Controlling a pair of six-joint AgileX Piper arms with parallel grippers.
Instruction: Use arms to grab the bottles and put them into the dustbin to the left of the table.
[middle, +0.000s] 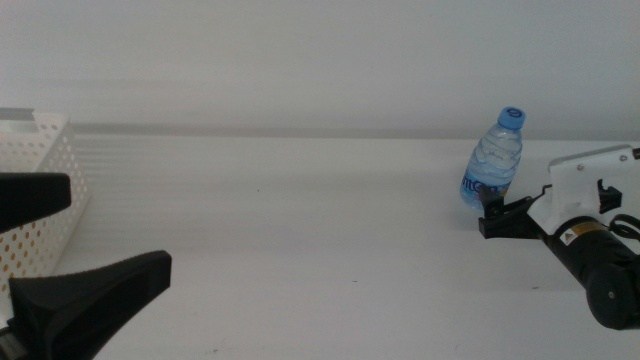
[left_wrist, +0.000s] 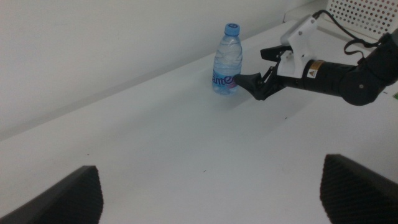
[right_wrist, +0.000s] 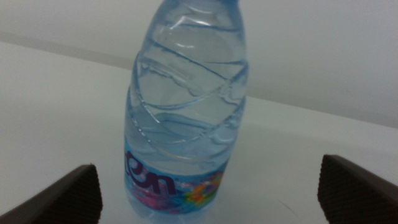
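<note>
waiting low at the near left edge of the middle view, the left gripper (middle: 60, 250) has its jaws spread wide and holds nothing, with the white perforated dustbin (middle: 40, 200) just behind it at the table's left side. farther across the bare white table (middle: 300, 220), the right gripper (middle: 505, 215) reaches in from the right, jaws released and spread, tips just beside the base of the water bottle (middle: 495, 160). the bottle stands upright near the far right, blue cap on, and fills the right wrist view between the parted jaws without being clasped. the step in hand looks like the approach to a grasp. next calls for easing forward until the jaws straddle the bottle's lower body, then clenching gently so the light bottle doesn't tip.
</note>
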